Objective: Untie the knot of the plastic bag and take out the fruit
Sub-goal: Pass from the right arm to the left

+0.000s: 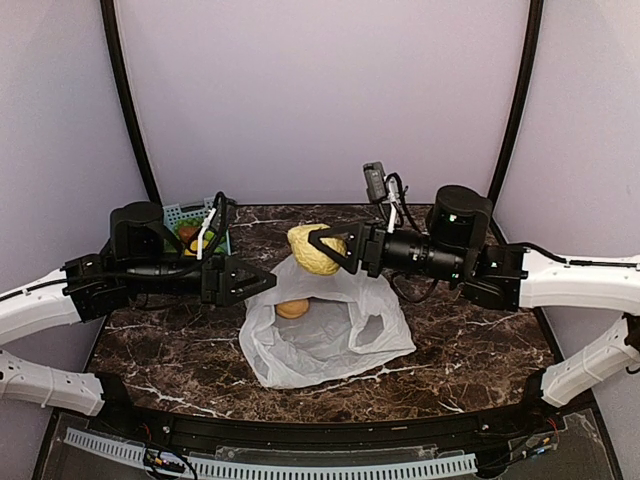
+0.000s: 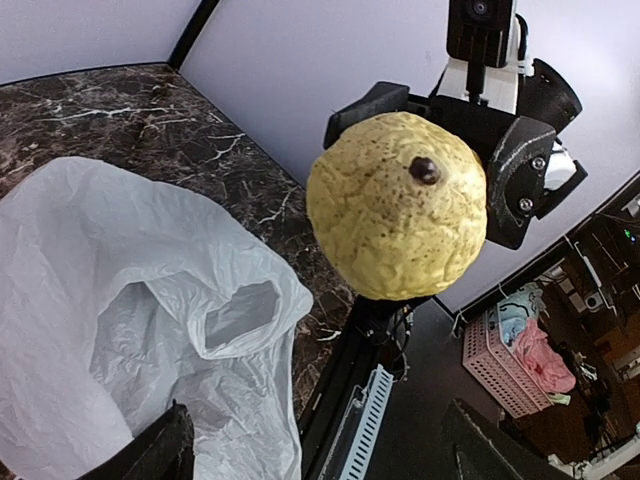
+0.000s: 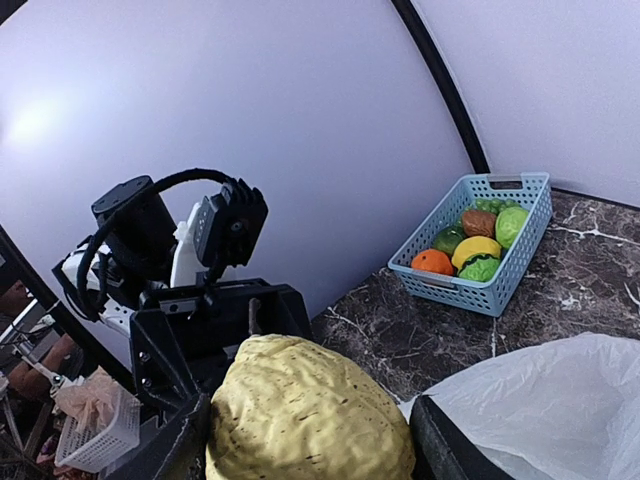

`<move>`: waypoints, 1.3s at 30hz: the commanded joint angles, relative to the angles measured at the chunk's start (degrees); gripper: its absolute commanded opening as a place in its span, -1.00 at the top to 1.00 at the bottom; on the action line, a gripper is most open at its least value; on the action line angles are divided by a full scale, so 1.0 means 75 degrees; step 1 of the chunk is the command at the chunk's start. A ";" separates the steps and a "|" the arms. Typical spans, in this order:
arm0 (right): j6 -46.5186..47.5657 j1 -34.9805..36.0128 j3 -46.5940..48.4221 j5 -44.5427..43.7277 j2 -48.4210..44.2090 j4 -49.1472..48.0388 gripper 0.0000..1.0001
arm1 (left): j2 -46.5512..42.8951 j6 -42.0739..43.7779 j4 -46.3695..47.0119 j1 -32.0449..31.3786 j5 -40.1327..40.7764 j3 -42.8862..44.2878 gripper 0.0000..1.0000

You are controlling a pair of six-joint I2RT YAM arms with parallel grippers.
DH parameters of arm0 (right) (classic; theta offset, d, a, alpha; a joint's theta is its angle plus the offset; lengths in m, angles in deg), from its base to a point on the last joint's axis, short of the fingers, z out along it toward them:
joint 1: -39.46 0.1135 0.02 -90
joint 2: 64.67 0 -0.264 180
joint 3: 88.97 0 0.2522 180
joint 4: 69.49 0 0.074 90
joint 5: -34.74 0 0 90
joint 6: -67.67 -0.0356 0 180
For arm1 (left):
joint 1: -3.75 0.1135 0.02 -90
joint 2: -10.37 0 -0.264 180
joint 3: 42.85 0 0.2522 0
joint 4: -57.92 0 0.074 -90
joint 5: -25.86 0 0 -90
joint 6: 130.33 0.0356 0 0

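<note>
My right gripper (image 1: 325, 247) is shut on a bumpy tan-yellow fruit (image 1: 308, 254) and holds it in the air above the far edge of the white plastic bag (image 1: 330, 340). The bag lies with its mouth open on the marble table. A brownish-orange fruit (image 1: 292, 309) rests inside it. No knot shows in any view. In the left wrist view the held fruit (image 2: 398, 205) hangs between the right gripper's black fingers (image 2: 515, 180). My left gripper (image 1: 262, 283) stands open and holds nothing, just left of the bag (image 2: 120, 300).
A small blue lattice basket (image 3: 448, 287) with several orange, yellow, green and brown fruits stands at the table's back left, behind the left arm. The table's front edge with a slotted cable duct (image 2: 372, 420) lies near the bag.
</note>
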 commanded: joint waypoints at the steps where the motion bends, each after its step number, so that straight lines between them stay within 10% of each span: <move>1: -0.0024 0.0164 0.0366 0.0368 0.0250 -0.0463 0.02 | 0.0260 -0.0020 0.1566 -0.0331 -0.0781 0.0105 -0.71; 39: -0.0338 0.0363 0.0793 0.0728 0.0882 -0.0895 0.02 | 0.1029 -0.0518 0.3016 -0.0525 -0.0548 -0.0164 -0.55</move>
